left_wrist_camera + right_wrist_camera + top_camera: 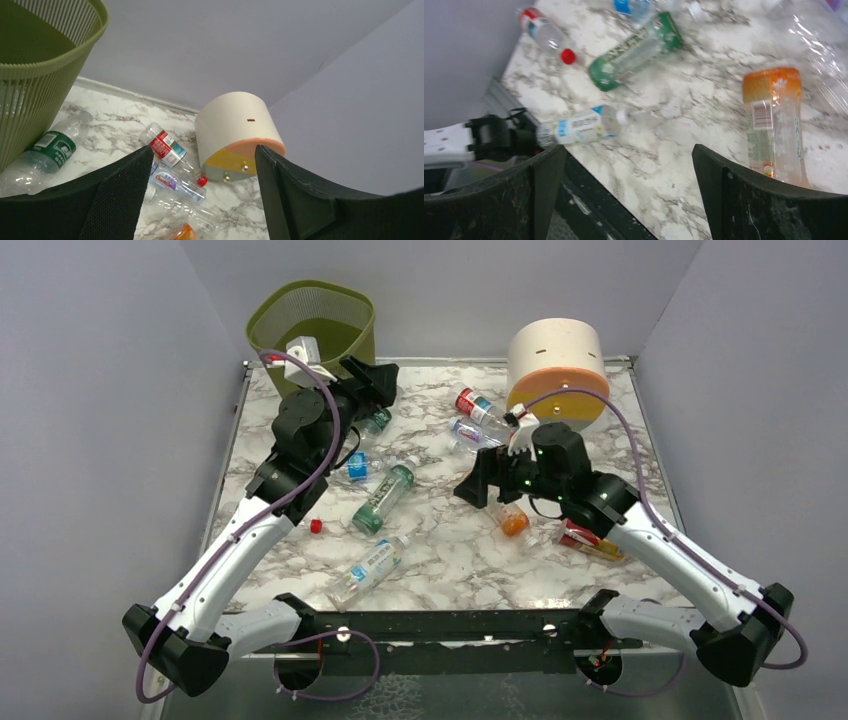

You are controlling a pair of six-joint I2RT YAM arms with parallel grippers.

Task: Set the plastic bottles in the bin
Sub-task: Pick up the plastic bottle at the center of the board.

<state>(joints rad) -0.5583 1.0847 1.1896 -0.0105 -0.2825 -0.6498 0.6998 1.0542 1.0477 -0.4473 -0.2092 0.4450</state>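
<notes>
Marble worktop (450, 550) carries everything. The bin (310, 315) stands upright at the far left corner; a cream cylinder (555, 355) lies on its side at the far right. We see the left pincer (204, 150) raised near the bin's rim, fingers apart, nothing between them. The right pincer (629, 150) hangs over mid-worktop, fingers wide apart, likewise empty. The plastic bottles (383, 498) lie scattered on the worktop outside the bin: a green-labelled bottle (47, 150) against its base, an orange bottle (774, 125) near the right pincer. A red cap (316, 526) sits on a red-labelled bottle.
</notes>
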